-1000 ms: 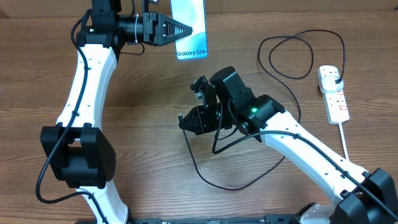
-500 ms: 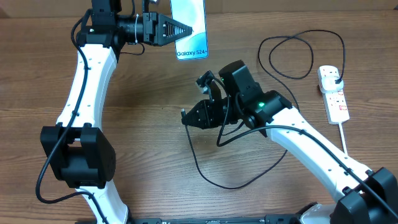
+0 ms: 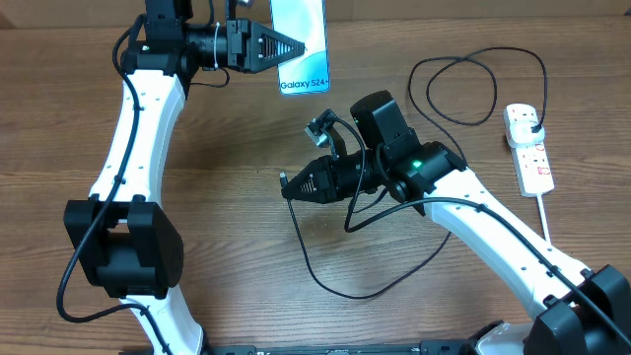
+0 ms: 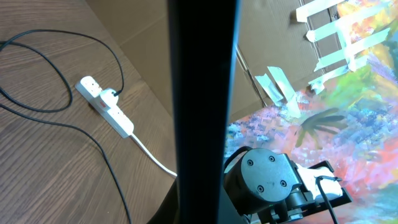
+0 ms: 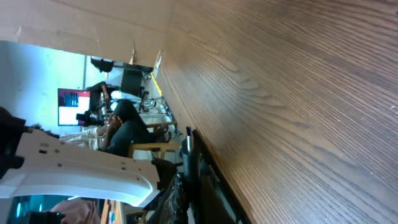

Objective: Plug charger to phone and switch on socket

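My left gripper [image 3: 293, 46] is shut on the phone [image 3: 308, 25] and holds it up at the table's far edge, screen toward the overhead camera, "Galaxy S24" text at its near end. In the left wrist view the phone [image 4: 202, 93] is a dark upright bar seen edge-on. My right gripper [image 3: 289, 184] is shut on the connector end of the charger [image 3: 325, 281], pointing left, below the phone and apart from it. The thin black cable loops over the table to the white plug [image 3: 532, 122] in the socket [image 3: 532, 158] at the right edge. The connector tip [image 5: 188, 149] shows between my right fingers.
The socket's thick white cord [image 3: 545, 222] runs toward the near right. The socket [image 4: 106, 107] and the cable loop [image 4: 37, 74] also show in the left wrist view, with my right arm's wrist [image 4: 267, 180] below the phone. Wall and people lie beyond the table.
My right gripper has turned and risen a little with the connector. My left arm and the phone have not moved.
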